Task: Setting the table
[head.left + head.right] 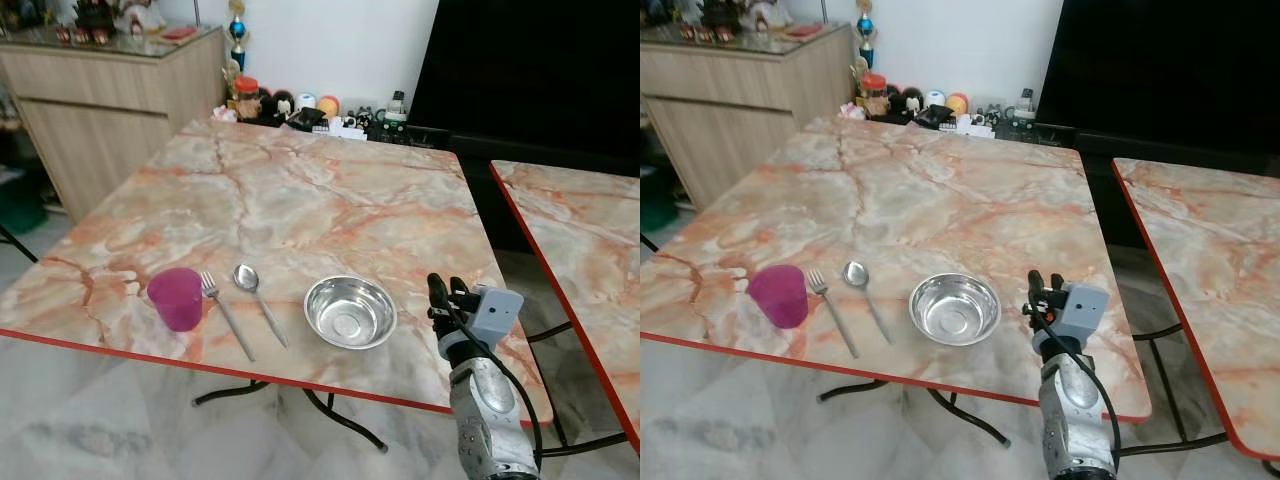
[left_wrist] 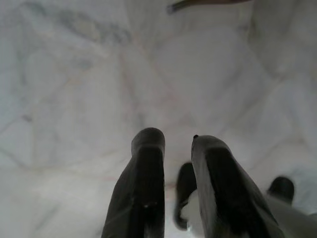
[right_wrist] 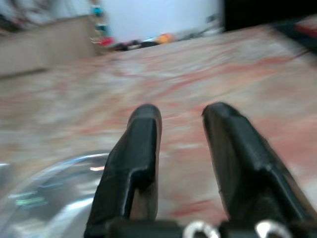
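Along the near edge of the marble table (image 1: 300,190), from left to right, stand a purple cup (image 1: 176,297), a fork (image 1: 225,312), a spoon (image 1: 257,300) and a steel bowl (image 1: 350,311). My right gripper (image 1: 445,292) hovers just right of the bowl above the tabletop. It is open, with nothing between its fingers (image 3: 141,134), and the bowl's rim (image 3: 49,173) lies close beside them. My left gripper (image 2: 178,141) hangs over the pale floor, its fingers a little apart and empty.
A second marble table (image 1: 580,220) stands to the right across a narrow gap. A wooden sideboard (image 1: 110,100) is at the back left. Small toys and jars (image 1: 300,105) line a raised surface behind the table's far edge, next to a large black screen (image 1: 530,70).
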You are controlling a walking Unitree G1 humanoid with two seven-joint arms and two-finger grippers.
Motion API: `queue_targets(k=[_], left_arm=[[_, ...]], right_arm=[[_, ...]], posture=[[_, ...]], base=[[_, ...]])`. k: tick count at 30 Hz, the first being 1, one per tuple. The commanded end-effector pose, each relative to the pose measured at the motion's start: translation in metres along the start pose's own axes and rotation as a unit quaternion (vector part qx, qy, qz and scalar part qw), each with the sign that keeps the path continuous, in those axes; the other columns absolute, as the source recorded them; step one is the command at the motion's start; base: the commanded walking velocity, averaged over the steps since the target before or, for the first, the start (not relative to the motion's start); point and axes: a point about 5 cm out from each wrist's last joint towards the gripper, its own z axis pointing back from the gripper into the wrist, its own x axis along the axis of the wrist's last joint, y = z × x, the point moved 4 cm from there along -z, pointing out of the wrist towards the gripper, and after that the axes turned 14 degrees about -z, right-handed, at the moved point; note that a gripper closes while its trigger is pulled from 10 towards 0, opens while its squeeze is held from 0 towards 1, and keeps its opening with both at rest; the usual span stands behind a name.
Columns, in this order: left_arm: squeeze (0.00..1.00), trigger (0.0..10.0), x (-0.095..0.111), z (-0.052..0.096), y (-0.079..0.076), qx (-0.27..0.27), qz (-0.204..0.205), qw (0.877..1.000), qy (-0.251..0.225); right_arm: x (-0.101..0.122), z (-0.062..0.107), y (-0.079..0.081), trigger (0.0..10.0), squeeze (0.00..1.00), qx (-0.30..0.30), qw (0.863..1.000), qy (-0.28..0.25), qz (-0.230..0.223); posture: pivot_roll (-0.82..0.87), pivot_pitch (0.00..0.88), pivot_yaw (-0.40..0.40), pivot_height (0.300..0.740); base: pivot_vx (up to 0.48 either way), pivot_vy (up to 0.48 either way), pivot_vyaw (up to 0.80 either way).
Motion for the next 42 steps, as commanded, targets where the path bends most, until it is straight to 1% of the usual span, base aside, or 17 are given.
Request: queue_targets(k=[1, 4, 5, 6, 7, 11, 13, 14, 15, 17, 19, 24, 27, 30, 35, 38, 42], left_arm=[[0.0, 10.0, 0.0, 0.0, -0.003, -0.003, 0.003, 1.0, 0.001], [0.0, 10.0, 0.0, 0.0, -0.003, -0.003, 0.002, 1.0, 0.001], [0.0, 10.0, 0.0, 0.0, -0.004, -0.003, 0.002, 1.0, 0.001], [0.0, 10.0, 0.0, 0.0, -0.003, -0.003, 0.002, 1.0, 0.001], [0.0, 10.0, 0.0, 0.0, -0.003, -0.003, 0.002, 1.0, 0.002], [0.0, 10.0, 0.0, 0.0, -0.003, -0.003, 0.002, 1.0, 0.002], [0.0, 10.0, 0.0, -0.001, -0.003, -0.004, 0.0, 1.0, 0.002], [0.0, 10.0, 0.0, -0.001, -0.003, -0.004, 0.0, 1.0, 0.002], [0.0, 10.0, 0.0, -0.001, -0.003, -0.004, 0.0, 1.0, 0.002], [0.0, 10.0, 0.0, -0.001, -0.003, -0.005, 0.0, 1.0, 0.002], [0.0, 10.0, 0.0, -0.001, -0.004, -0.005, -0.002, 1.0, 0.002], [0.0, 10.0, 0.0, 0.0, -0.004, -0.007, -0.004, 1.0, 0.002], [0.0, 10.0, -0.001, 0.0, -0.004, -0.007, -0.005, 1.0, 0.003], [0.0, 10.0, -0.001, 0.0, -0.004, -0.008, -0.006, 1.0, 0.004], [0.0, 10.0, -0.001, 0.0, -0.006, -0.01, -0.006, 1.0, 0.005], [0.0, 10.0, -0.001, 0.0, -0.006, -0.01, -0.006, 1.0, 0.005], [0.0, 10.0, -0.001, 0.0, -0.007, -0.01, -0.005, 1.0, 0.004]], right_arm=[[0.01, 0.002, -0.006, 10.0, 1.0, 0.0, 1.0, -0.005, -0.011], [0.009, 0.003, -0.006, 10.0, 1.0, -0.003, 1.0, 0.007, -0.021], [0.008, 0.003, -0.006, 10.0, 0.55, -0.005, 1.0, 0.014, -0.024], [0.005, 0.004, -0.008, 10.0, 0.0, -0.011, 0.999, 0.031, -0.026], [0.001, 0.005, -0.01, 10.0, 0.0, -0.019, 0.998, 0.051, -0.029], [-0.001, 0.007, -0.011, 10.0, 0.0, -0.03, 0.995, 0.068, -0.068], [0.001, 0.007, -0.006, 10.0, 0.0, -0.024, 0.992, 0.076, -0.094], [-0.001, 0.008, -0.006, 10.0, 0.0, -0.029, 0.991, 0.087, -0.1], [-0.001, 0.008, -0.006, 10.0, 0.0, -0.029, 0.991, 0.087, -0.1], [-0.007, 0.008, -0.002, 10.0, 0.0, -0.03, 0.985, 0.118, -0.124], [-0.011, 0.009, -0.001, 10.0, 0.0, -0.032, 0.982, 0.132, -0.132], [-0.021, 0.01, 0.001, 10.0, 0.0, -0.045, 0.969, 0.169, -0.177], [-0.022, 0.011, 0.0, 10.0, 0.0, -0.052, 0.967, 0.177, -0.174], [-0.026, 0.011, 0.001, 10.0, 0.0, -0.056, 0.963, 0.187, -0.184], [-0.033, 0.009, 0.007, 10.0, 0.0, -0.056, 0.956, 0.214, -0.195], [-0.035, 0.008, 0.009, 10.0, 0.0, -0.056, 0.954, 0.219, -0.199], [-0.043, 0.006, 0.011, 10.0, 0.0, -0.06, 0.949, 0.236, -0.198]], posture=[[0.13, 0.027, -0.056, 0.74], [0.12, 0.027, -0.057, 0.74], [0.12, 0.027, -0.056, 0.74], [0.12, 0.027, -0.056, 0.74], [0.12, 0.027, -0.056, 0.74], [0.12, 0.027, -0.056, 0.74], [0.12, 0.027, -0.055, 0.74], [0.12, 0.026, -0.055, 0.74], [0.12, 0.026, -0.055, 0.74], [0.12, 0.025, -0.055, 0.74], [0.12, 0.025, -0.055, 0.74], [0.13, 0.026, -0.058, 0.74], [0.13, 0.026, -0.058, 0.74], [0.13, 0.025, -0.058, 0.74], [0.13, 0.026, -0.059, 0.74], [0.13, 0.026, -0.06, 0.74], [0.14, 0.024, -0.062, 0.74]], base=[[0.0, 0.0, 0.0], [0.0, 0.0, 0.0], [0.0, 0.0, 0.0], [0.0, 0.0, 0.0], [0.0, 0.0, 0.0], [0.0, 0.0, 0.0], [0.0, 0.0, 0.0], [0.0, 0.0, 0.0], [0.0, 0.0, 0.0], [0.0, 0.0, 0.0], [0.0, 0.0, 0.0], [0.0, 0.0, 0.0], [0.0, 0.0, 0.0], [0.0, 0.0, 0.0], [0.0, 0.0, 0.0], [0.0, 0.0, 0.0], [0.0, 0.0, 0.0]])
